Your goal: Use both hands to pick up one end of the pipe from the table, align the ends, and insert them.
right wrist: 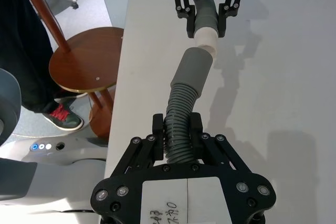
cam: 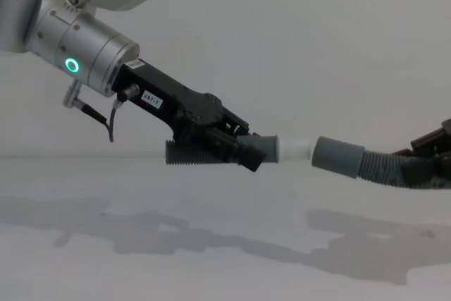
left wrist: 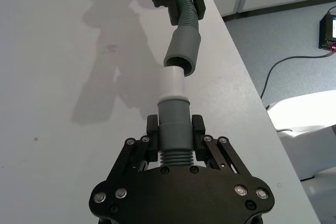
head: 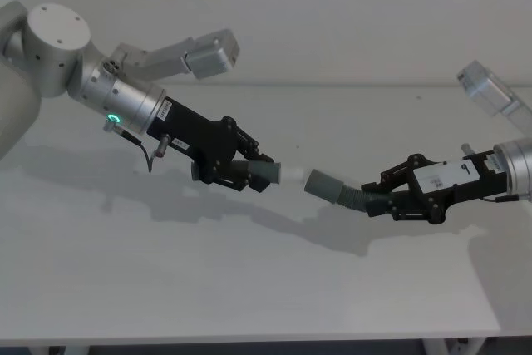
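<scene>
Holding the two hose pieces in the air above the table point(head: 249, 288), the robot is at the aligning step, with the insertion not yet made. The left gripper point(head: 249, 174) is clamped on the short stub point(cam: 211, 151), its fingers point(left wrist: 197, 125) pressing the smooth grey cuff point(left wrist: 173, 124) from both sides, so that the white tip point(left wrist: 173, 81) sticks out forward. The right gripper point(head: 391, 197) is clamped on the ribbed part of the long hose point(right wrist: 178, 124), a little behind its wider grey cuff point(right wrist: 193, 67), which points back toward the stub.

In the chest view the white tip point(cam: 294, 149) and the wide cuff point(cam: 337, 156) stand just beside each other, with a narrow gap between them. In the left wrist view the open mouth of the cuff point(left wrist: 184, 51) sits right at the tip, but tilted and shifted a little to one side, so the two axes do not look quite in line. The long hose also bends between its cuff and the right gripper, which makes the free end look less steady.

The next move, as it seems, calls for a small turn and sideways correction of one end until the mouth faces the tip squarely, and then a straight push together along that line. A push made while the cuff is tilted would likely catch the tip on the rim or bend the hose aside.
</scene>
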